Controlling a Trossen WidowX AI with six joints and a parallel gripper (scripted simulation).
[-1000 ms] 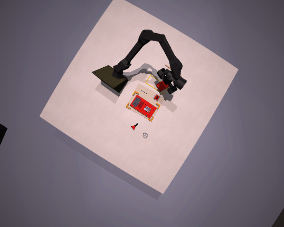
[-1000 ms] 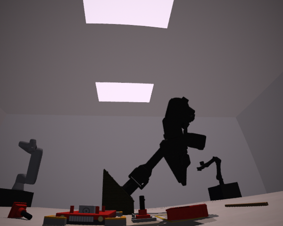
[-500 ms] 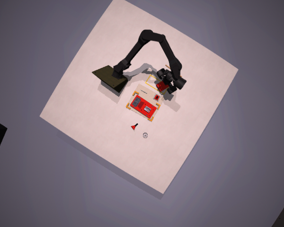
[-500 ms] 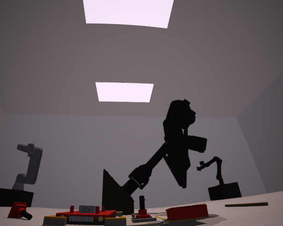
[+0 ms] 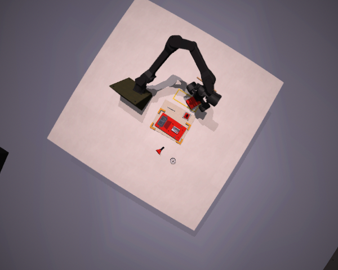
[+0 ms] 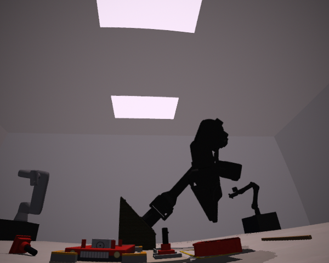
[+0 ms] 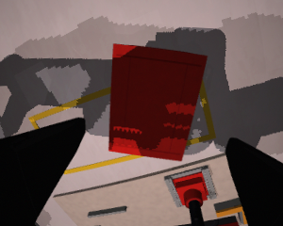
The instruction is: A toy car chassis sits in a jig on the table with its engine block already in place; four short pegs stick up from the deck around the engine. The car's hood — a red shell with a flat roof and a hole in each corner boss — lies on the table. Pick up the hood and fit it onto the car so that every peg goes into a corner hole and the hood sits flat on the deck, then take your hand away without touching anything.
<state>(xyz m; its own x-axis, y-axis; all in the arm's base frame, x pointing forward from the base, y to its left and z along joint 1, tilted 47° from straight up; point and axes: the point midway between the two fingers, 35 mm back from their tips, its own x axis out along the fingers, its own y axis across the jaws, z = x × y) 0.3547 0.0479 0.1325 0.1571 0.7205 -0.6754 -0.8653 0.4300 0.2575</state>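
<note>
The red hood (image 5: 192, 102) (image 6: 217, 246) (image 7: 156, 101) lies on the table with its flat roof up, askew over one end of a yellow outline. My gripper (image 5: 198, 97) (image 6: 214, 221) (image 7: 156, 135) is open and empty, pointing down above the hood. In the wrist view the hood shows between and beyond the fingertips. The red chassis (image 5: 167, 125) (image 6: 128, 248) sits in the jig with orange corners (image 5: 161, 110) (image 6: 63, 255). The grey engine block (image 5: 175, 129) (image 6: 102, 243) is on its deck, with red pegs (image 6: 84, 243) around it. The hood's corner holes are not visible.
A red piece with a black upright post (image 5: 186, 115) (image 6: 165, 240) (image 7: 193, 188) stands between chassis and hood. The yellow outline (image 5: 176, 93) (image 7: 104, 164) is beside the jig board. A red cone-shaped piece (image 5: 159, 151) (image 6: 20, 244), a small ring (image 5: 172, 160) and a wooden stick (image 6: 286, 238) lie around.
</note>
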